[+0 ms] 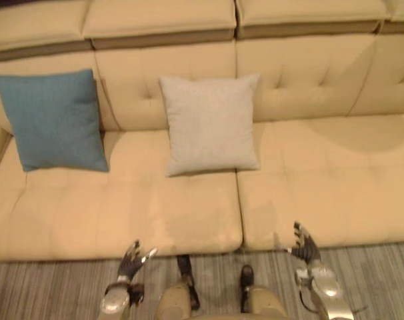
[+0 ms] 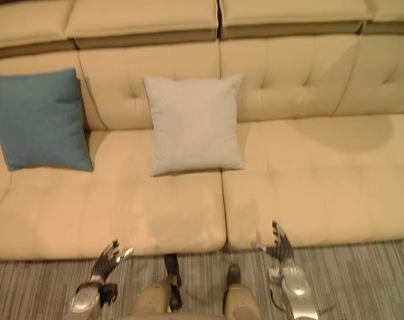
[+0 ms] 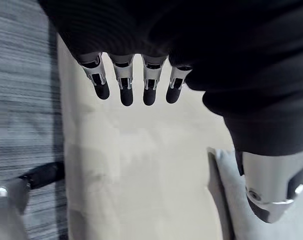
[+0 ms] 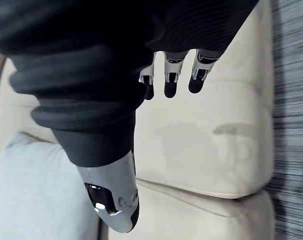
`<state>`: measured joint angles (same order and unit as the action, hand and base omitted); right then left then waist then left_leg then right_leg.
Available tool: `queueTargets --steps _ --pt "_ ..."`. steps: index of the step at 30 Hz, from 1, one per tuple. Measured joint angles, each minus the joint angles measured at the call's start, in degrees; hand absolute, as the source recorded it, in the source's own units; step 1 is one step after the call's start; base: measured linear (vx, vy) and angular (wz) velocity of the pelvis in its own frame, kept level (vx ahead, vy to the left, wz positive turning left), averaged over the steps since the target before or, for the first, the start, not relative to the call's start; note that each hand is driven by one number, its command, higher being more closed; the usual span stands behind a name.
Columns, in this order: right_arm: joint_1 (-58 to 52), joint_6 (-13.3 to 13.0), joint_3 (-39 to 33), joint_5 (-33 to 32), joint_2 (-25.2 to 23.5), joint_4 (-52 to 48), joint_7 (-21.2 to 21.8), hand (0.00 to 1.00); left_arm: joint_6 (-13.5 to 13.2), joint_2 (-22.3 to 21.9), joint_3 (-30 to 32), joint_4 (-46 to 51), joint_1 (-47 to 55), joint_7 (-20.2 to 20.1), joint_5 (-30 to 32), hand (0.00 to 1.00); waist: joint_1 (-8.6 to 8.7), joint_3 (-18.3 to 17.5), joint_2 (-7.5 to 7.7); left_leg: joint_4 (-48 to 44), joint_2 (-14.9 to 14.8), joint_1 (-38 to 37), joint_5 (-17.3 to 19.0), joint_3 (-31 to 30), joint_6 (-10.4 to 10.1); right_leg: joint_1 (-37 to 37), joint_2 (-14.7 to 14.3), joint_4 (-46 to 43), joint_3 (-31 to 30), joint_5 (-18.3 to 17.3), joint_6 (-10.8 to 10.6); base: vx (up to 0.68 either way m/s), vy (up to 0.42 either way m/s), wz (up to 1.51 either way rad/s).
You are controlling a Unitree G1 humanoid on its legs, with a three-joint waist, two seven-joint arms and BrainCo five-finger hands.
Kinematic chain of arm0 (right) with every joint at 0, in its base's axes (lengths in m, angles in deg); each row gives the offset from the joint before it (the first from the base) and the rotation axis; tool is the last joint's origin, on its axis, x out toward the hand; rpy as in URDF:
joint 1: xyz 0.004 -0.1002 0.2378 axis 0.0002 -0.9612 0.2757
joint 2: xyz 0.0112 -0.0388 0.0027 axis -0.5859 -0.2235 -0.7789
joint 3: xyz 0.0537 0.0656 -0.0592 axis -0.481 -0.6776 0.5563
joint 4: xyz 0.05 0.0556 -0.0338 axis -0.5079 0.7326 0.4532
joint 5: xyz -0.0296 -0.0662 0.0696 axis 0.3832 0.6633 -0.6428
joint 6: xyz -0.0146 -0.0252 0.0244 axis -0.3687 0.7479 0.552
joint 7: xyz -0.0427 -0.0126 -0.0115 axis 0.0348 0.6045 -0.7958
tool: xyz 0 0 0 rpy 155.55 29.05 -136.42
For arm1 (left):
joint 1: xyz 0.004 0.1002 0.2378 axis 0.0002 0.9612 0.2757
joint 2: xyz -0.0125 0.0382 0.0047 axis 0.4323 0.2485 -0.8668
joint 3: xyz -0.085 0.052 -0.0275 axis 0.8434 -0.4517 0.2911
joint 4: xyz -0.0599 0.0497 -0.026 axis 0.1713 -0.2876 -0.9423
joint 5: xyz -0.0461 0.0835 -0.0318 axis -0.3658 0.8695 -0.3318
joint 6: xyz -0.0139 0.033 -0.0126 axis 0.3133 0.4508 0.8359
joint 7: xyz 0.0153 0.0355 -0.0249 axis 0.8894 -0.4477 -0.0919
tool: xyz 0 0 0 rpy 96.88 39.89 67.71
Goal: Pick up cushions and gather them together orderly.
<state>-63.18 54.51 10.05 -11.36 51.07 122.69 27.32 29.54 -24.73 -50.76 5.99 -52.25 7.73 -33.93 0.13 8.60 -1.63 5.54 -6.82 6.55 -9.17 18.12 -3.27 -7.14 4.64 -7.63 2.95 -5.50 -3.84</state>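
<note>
Nearest of all, the robot's two hands hang low over the striped grey carpet (image 1: 49,287), just short of the sofa's front edge. The left hand (image 1: 132,261) has its fingers (image 3: 124,85) straight and spread in a row with the thumb held apart, gripping nothing. The right hand (image 1: 305,248) is the same, its fingers (image 4: 171,80) loose and apart, with only bare seat past them. Beyond them runs the cream sofa (image 1: 155,213), its wide seat split by a seam and its back tufted with buttons. Further back, two cushions lean upright against the backrest with their lower edges on the seat. Both are square and plump with slightly pinched corners. The blue cushion (image 1: 52,120) is a dusty teal in a fine weave and sits near the sofa's left end. The pale cushion (image 1: 210,123) is a light grey-beige, though the warm light makes the exact shade hard to judge. It stands toward the middle, its lower right corner by the seat seam. The two are apart, with a strip of backrest showing between them, and both lie well away from either hand. That makes one blue and one pale, two in all.
</note>
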Motion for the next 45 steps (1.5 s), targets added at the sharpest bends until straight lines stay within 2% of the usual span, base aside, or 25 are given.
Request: queueTargets --steps 6,10,11,12,13,14,15,16,17,18,19,21,22,23,24,25,28,30,31,32,35,40,43,44,45 --pt "-2.0 1.3 -2.1 3.5 0.1 6.3 1.9 0.00 0.9 -0.1 0.8 -3.3 2.2 -1.6 2.2 0.00 0.77 -1.5 0.51 0.4 0.6 -4.4 0.2 0.6 0.0 4.7 0.5 1.7 -1.0 0.6 -0.9 0.03 0.026 -0.05" --pt "0.6 1.5 -1.8 3.9 -0.2 6.8 1.8 0.00 0.9 0.0 0.8 -3.1 0.2 -1.7 2.1 0.00 0.62 -0.8 1.67 -0.1 0.8 -2.1 0.2 2.1 0.1 1.3 0.5 1.6 -3.2 2.9 -2.6 -0.05 0.040 -0.27" --pt "1.7 1.5 -1.7 3.9 -0.8 6.2 1.5 0.00 0.8 0.4 0.5 -2.5 -1.4 -1.7 2.1 0.00 0.60 -0.8 2.65 -3.2 1.3 1.5 0.6 2.3 1.2 -1.8 1.7 0.2 -3.9 4.4 -3.9 -0.09 0.060 -0.40" --pt "2.6 1.4 -0.7 3.9 -0.4 5.7 1.3 0.00 0.9 0.2 0.3 -0.9 -2.3 -1.6 2.1 0.00 0.20 -0.4 1.81 -7.4 0.2 5.0 2.4 1.9 4.0 -4.0 1.1 0.3 -4.4 6.8 -5.5 -0.09 0.047 -0.40" --pt "3.7 1.5 -0.1 3.9 -0.6 6.1 1.3 0.00 0.7 0.0 0.5 -0.1 -2.4 -1.5 2.0 0.00 0.36 0.4 1.30 -8.7 -1.2 6.3 3.3 2.3 5.2 -5.4 1.3 -4.9 -3.5 4.8 -4.7 -0.10 0.031 -0.16" --pt "4.0 2.1 0.5 3.8 -1.3 6.0 1.3 0.00 0.8 0.4 0.4 1.3 -2.6 -1.2 2.0 0.00 0.65 1.3 1.78 -10.3 -1.4 6.8 3.7 1.6 5.6 -7.8 2.3 -20.5 -1.1 -1.5 -0.9 -0.08 0.019 0.09" --pt "3.4 2.3 0.5 3.8 -1.8 6.0 1.3 0.00 0.9 0.3 0.4 1.9 -2.6 -1.2 2.0 0.00 0.48 1.4 2.13 -10.8 -1.2 6.6 4.0 1.2 5.8 -7.8 2.9 -27.1 -0.5 -3.3 -0.9 -0.12 0.024 0.31" --pt "1.8 2.5 0.7 3.8 -2.6 6.1 1.3 0.00 1.0 0.0 0.4 2.4 -2.2 -0.6 2.0 0.00 0.40 1.3 2.44 -12.0 -0.8 6.4 4.5 0.1 5.5 -6.1 4.0 -36.7 -0.3 -5.7 -2.3 -0.11 0.004 0.34" --pt "1.6 2.5 1.4 3.8 -2.7 6.1 1.3 0.00 1.1 -0.1 0.4 3.0 -1.5 -0.4 1.8 0.00 0.32 1.0 2.97 -12.6 -0.4 6.4 4.5 -0.5 5.5 -3.2 4.2 -39.1 -0.9 -7.0 -4.3 -0.13 0.001 0.35" --pt "1.2 2.5 1.5 3.8 -2.8 6.1 1.3 0.00 1.2 -0.1 0.4 3.3 -1.2 -0.4 1.6 0.00 0.24 0.8 3.38 -12.9 -0.1 6.6 4.4 -0.7 5.4 -1.4 4.1 -38.8 -1.4 -7.2 -4.6 -0.18 -0.034 0.23" --pt "1.3 2.4 1.5 3.8 -2.9 6.1 1.1 0.00 1.4 -0.1 0.5 4.0 -0.7 -0.3 1.5 0.00 -0.64 0.3 4.14 -14.2 0.2 7.9 3.5 -0.6 5.6 2.7 3.6 -32.8 -1.8 -7.1 -4.8 -0.27 -0.074 0.02" --pt "2.6 2.4 1.5 3.5 -2.4 6.1 0.5 0.00 1.5 -0.9 0.5 4.6 -0.7 0.0 1.3 0.00 -1.64 -0.1 3.57 -14.5 -0.7 10.9 1.1 -0.7 4.9 4.6 2.5 -24.5 -1.4 -12.1 -3.3 -0.27 -0.103 -0.08" --pt "3.8 2.3 1.4 3.1 -1.9 5.9 0.3 0.00 1.5 -1.7 0.4 4.8 -1.0 0.3 0.9 0.00 -1.92 0.0 2.56 -12.8 -1.4 13.0 -0.9 -1.3 3.9 4.9 1.4 -19.6 0.0 -15.0 -1.3 -0.38 -0.156 0.00" --pt "4.2 2.3 1.3 3.0 -1.6 6.0 0.2 0.00 1.5 -2.0 0.3 4.8 -1.1 0.6 0.8 0.00 -1.96 0.2 1.94 -11.7 -1.5 14.1 -1.5 -2.0 3.0 4.8 1.1 -17.4 0.8 -16.5 -0.8 -0.47 -0.191 0.11" --pt "4.6 2.5 1.1 2.6 -0.9 6.0 -0.4 0.00 1.8 -3.1 0.3 4.5 -1.4 0.8 0.8 0.00 -1.93 1.1 0.12 -10.3 -1.9 14.8 -1.5 -3.1 1.8 4.8 -0.2 -16.0 2.0 -17.2 -0.6 -0.43 -0.098 0.47" --pt "4.5 2.9 -0.1 2.0 -0.7 6.0 -1.0 0.00 2.1 -4.2 -0.4 4.7 -1.6 0.9 0.8 0.00 -0.91 2.3 -0.81 -9.3 -1.9 14.9 4.2 -3.7 -5.7 4.2 0.0 -15.1 3.8 -15.0 1.0 -0.42 -0.072 0.57" --pt "4.1 3.1 -2.1 1.9 -1.1 6.1 -1.5 0.00 2.1 -4.7 -0.5 4.8 -1.1 0.8 0.8 0.00 -0.92 2.6 0.60 -26.8 -2.2 16.5 7.4 -4.1 -0.9 2.3 2.0 -15.5 4.5 -13.2 2.1 -0.36 -0.095 0.22" --pt "3.9 3.1 -2.1 1.9 -0.8 5.4 -1.8 0.00 2.0 -5.3 -0.4 4.9 0.6 0.8 0.9 0.00 -1.10 2.3 0.40 -35.7 -2.1 12.0 12.7 -6.2 -1.5 0.8 1.1 -15.5 1.5 -11.7 1.9 -0.23 -0.053 -0.49" --pt "4.5 3.1 -2.1 2.0 -1.1 5.0 -1.8 0.00 2.1 -5.3 -0.3 4.9 0.9 0.8 0.8 0.00 -1.14 2.2 0.13 -34.9 -2.1 8.6 17.1 -8.7 -2.3 -0.8 -0.2 -15.5 -0.1 -10.6 2.0 -0.16 0.021 -0.68" --pt "4.7 3.1 -2.2 2.0 -1.4 4.5 -1.8 0.00 2.1 -5.4 -0.3 4.9 1.0 0.8 0.8 0.00 -1.08 1.9 -0.40 -32.3 -2.0 7.0 18.4 -10.5 -3.0 -1.9 -0.9 -15.6 -0.8 -10.0 1.9 -0.19 0.046 -0.75" --pt "4.4 3.1 -2.9 2.1 -1.7 4.1 -1.8 0.00 2.1 -6.6 -0.4 4.8 0.6 0.8 0.8 0.00 -0.88 1.6 -0.13 -24.1 -1.0 2.3 19.8 -11.3 -3.1 -3.2 -2.2 -14.2 -4.7 -7.2 1.0 -0.14 0.078 -0.65" --pt "3.1 3.1 -4.6 1.9 -1.9 3.2 -2.1 0.00 2.0 -6.4 -1.5 4.6 -1.7 1.0 0.8 0.00 0.01 0.9 -0.32 -21.4 -0.9 1.6 19.9 -5.7 -2.7 -4.4 -2.7 -7.9 -10.3 -1.5 -0.9 -0.10 0.107 -0.70" --pt "3.2 3.0 -4.5 1.5 -2.4 0.8 -2.1 0.00 2.1 -6.0 -1.7 4.7 -2.1 1.0 0.9 0.00 0.99 0.9 -0.22 -23.2 -1.2 1.5 22.1 0.0 -2.1 -6.4 -4.3 -4.8 -17.1 2.6 -1.8 -0.04 0.122 -1.23" --pt "4.5 2.9 -4.1 1.4 -2.4 0.7 -2.1 0.00 2.1 -5.6 -1.7 4.9 -2.1 1.0 0.9 0.00 1.49 0.9 -0.29 -23.8 -3.1 1.5 23.0 4.6 -1.8 -7.8 -5.2 -2.7 -16.2 6.0 -1.2 -0.05 0.126 -1.83" --pt "5.0 2.9 -4.0 1.4 -2.5 0.7 -2.1 0.00 2.1 -5.4 -1.7 5.0 -2.2 1.0 0.9 0.00 1.54 0.9 -0.22 -23.8 -3.9 1.1 23.1 6.5 -1.6 -8.4 -5.3 -2.1 -13.8 7.1 0.0 -0.04 0.067 -2.03"
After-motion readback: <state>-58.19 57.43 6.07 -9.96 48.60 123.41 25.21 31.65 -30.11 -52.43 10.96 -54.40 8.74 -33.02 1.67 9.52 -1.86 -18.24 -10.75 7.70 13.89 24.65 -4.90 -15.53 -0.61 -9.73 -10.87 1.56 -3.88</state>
